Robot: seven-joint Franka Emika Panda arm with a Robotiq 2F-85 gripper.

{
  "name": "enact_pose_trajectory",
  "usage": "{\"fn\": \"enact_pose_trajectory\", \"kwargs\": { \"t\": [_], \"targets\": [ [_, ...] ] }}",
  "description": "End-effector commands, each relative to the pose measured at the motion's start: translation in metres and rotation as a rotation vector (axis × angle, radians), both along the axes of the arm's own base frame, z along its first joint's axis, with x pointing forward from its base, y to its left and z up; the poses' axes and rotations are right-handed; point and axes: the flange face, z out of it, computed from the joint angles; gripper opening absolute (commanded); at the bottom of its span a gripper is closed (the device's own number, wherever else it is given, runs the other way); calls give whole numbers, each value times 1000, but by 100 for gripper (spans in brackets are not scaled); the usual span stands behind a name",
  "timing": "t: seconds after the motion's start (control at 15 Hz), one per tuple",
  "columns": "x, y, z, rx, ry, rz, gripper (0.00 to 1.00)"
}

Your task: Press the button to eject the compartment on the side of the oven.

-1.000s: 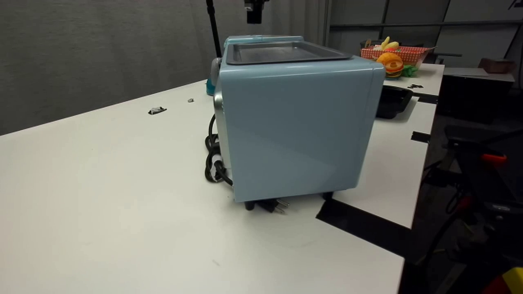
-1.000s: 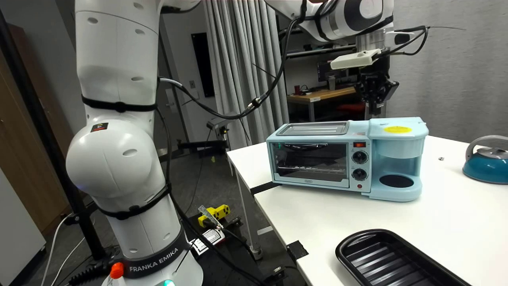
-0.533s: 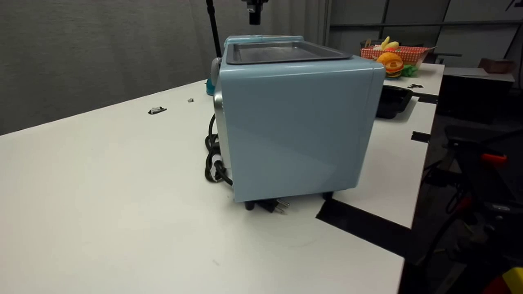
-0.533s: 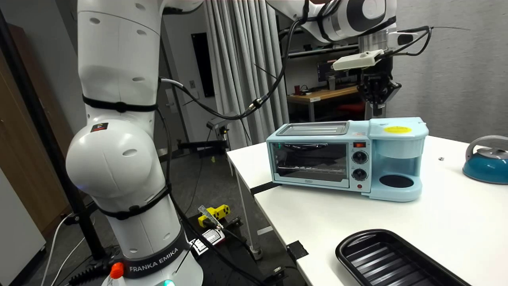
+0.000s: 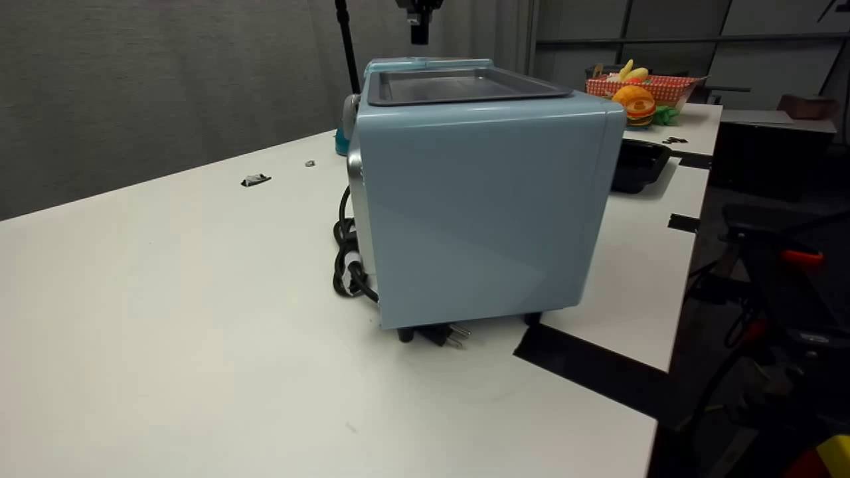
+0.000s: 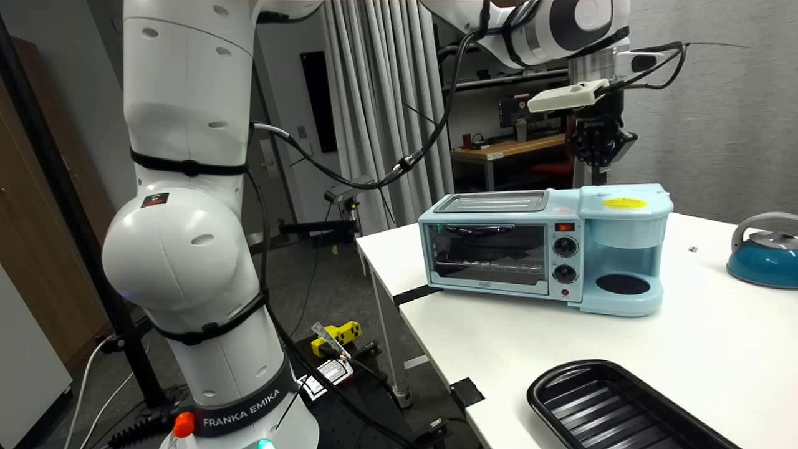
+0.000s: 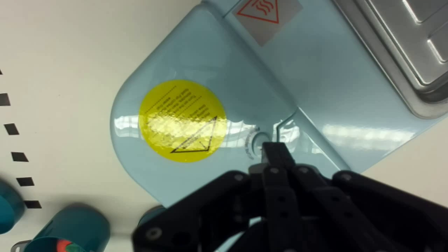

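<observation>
The pale blue oven (image 5: pixel 485 212) stands on the white table; its glass door and dials face an exterior view (image 6: pixel 552 262). The side unit (image 6: pixel 626 215) at one end has a lid with a yellow sticker (image 7: pixel 182 120) and looks closed. In the wrist view a round button (image 7: pixel 259 141) sits in this lid, partly hidden behind my fingertips. My gripper (image 7: pixel 278 150) is shut and empty, pointing down over the lid beside the button. In an exterior view the gripper (image 5: pixel 420 33) shows a small gap above the oven top; contact is not seen.
A metal tray (image 5: pixel 465 86) lies on the oven top. A black ribbed pan (image 6: pixel 623 405) and a blue kettle (image 6: pixel 767 262) stand on the table. Teal containers (image 7: pixel 73 224) show in the wrist view. A power cord (image 5: pixel 345 265) lies behind the oven.
My gripper has moved a little down and to the right in both exterior views, closer to the oven's lid. The oven and the other things have not moved.
</observation>
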Motion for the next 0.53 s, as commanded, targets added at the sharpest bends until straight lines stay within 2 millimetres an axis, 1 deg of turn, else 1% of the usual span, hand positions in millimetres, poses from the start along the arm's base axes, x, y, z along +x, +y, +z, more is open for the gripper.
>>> {"fn": "enact_pose_trajectory", "kwargs": {
  "t": [0.0, 0.47],
  "targets": [
    [4, -1, -2, -11, -4, -13, 0],
    [4, -2, -11, -16, 10, -19, 0]
  ]
}}
